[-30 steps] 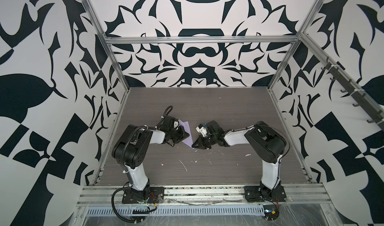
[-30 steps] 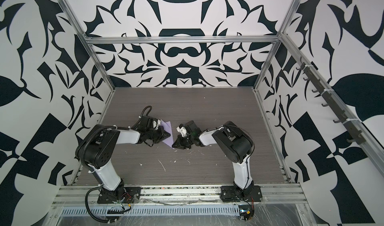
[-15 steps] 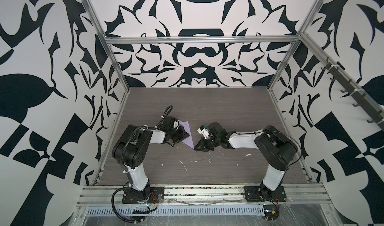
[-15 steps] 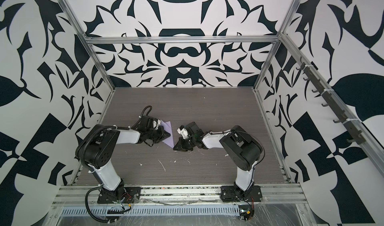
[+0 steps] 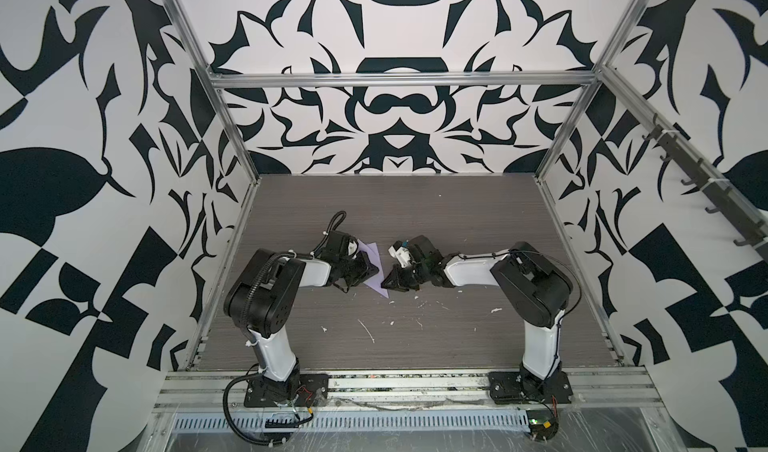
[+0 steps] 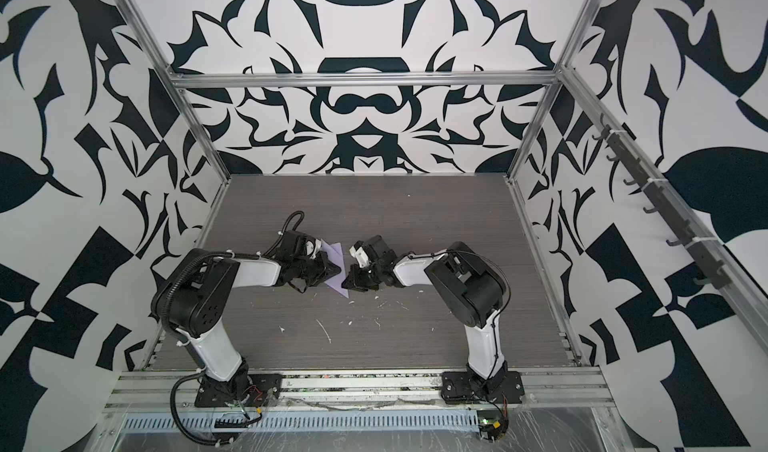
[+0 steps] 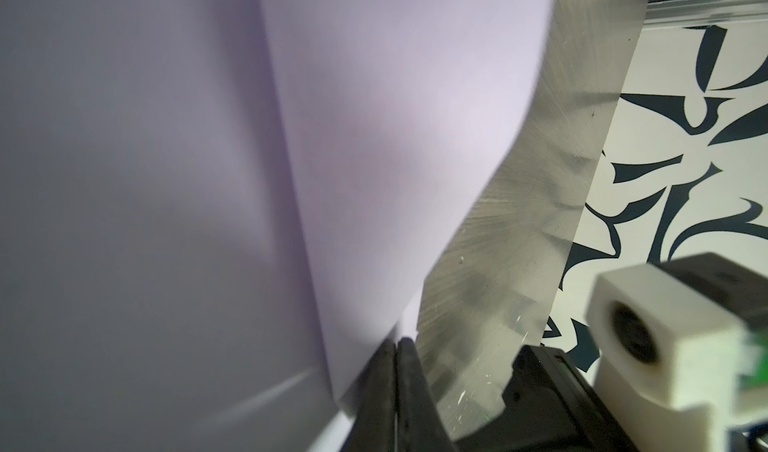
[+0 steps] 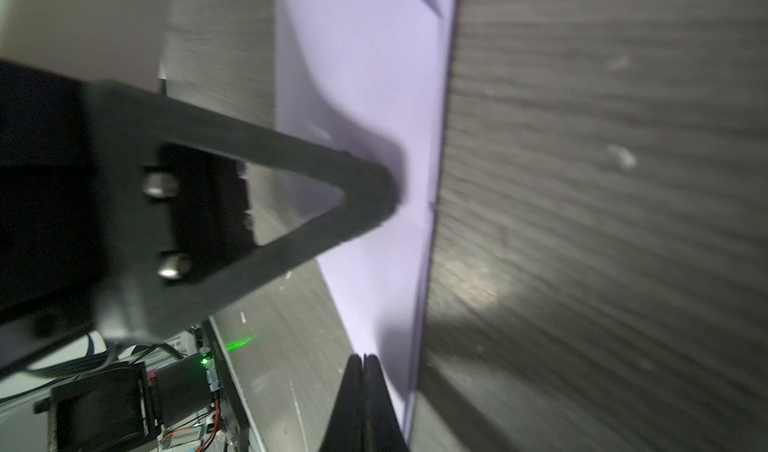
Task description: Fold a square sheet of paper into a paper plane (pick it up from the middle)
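Note:
The lilac square sheet of paper (image 5: 379, 287) (image 6: 341, 289) lies mid-table in both top views, folded into a long pointed shape. My left gripper (image 5: 375, 269) (image 6: 338, 269) reaches over it from the left. Its jaws are shut in the left wrist view (image 7: 397, 344), where a raised flap of the paper (image 7: 374, 138) runs down into their tips. My right gripper (image 5: 385, 281) (image 6: 344, 282) is shut too. Its tip (image 8: 363, 357) rests on the paper (image 8: 374, 75) close to the straight edge, facing the left fingers (image 8: 374, 188).
Small white flecks (image 5: 368, 331) are scattered on the grey wood-grain table (image 5: 457, 346) in front of the grippers. Patterned walls and aluminium posts (image 5: 552, 158) close in the table. A rail of hooks (image 5: 706, 188) runs along the right wall.
The right arm's elbow has swung out and come back in, while its gripper stayed at the paper. The left arm and the paper have barely moved.

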Action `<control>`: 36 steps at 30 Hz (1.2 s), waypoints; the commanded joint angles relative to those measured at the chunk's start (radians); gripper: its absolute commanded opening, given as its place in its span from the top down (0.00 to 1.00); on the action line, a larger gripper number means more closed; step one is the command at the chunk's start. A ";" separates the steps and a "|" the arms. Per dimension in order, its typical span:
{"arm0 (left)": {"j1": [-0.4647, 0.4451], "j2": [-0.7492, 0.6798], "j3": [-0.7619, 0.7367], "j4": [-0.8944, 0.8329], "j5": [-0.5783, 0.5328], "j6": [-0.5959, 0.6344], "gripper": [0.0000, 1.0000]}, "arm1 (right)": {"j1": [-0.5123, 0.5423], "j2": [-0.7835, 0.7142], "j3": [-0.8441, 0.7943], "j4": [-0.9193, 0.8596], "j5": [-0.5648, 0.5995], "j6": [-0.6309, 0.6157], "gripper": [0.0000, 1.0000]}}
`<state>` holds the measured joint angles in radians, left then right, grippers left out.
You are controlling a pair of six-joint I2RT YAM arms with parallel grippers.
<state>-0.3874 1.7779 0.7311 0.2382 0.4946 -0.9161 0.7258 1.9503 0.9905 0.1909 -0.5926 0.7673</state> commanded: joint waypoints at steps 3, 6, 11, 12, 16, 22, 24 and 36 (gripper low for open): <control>-0.003 0.007 0.004 -0.056 -0.016 0.001 0.92 | -0.002 0.012 0.018 -0.052 0.004 -0.028 0.98; -0.003 -0.015 0.044 -0.078 0.035 0.056 0.88 | -0.002 0.018 0.003 -0.097 0.003 -0.052 0.98; -0.001 -0.073 0.117 -0.237 0.040 0.251 0.81 | -0.005 0.004 -0.025 -0.168 0.010 -0.101 0.98; -0.001 -0.086 0.118 -0.258 0.035 0.285 0.80 | -0.006 0.003 -0.028 -0.176 0.014 -0.107 0.98; -0.001 -0.135 0.100 -0.308 0.023 0.382 0.79 | -0.009 0.000 -0.029 -0.201 0.025 -0.118 0.98; -0.005 -0.154 0.053 -0.278 0.061 0.416 0.84 | -0.009 0.007 -0.019 -0.206 0.025 -0.117 0.99; -0.017 -0.142 0.043 -0.259 0.062 0.407 0.87 | -0.009 0.011 -0.018 -0.208 0.026 -0.113 0.99; -0.080 -0.080 0.004 -0.213 0.011 0.402 0.92 | -0.009 0.022 -0.014 -0.208 0.026 -0.103 0.99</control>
<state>-0.4679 1.6791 0.7498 0.0185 0.5312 -0.5396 0.7189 1.9514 0.9947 0.1200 -0.6102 0.6762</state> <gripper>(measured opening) 0.086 0.052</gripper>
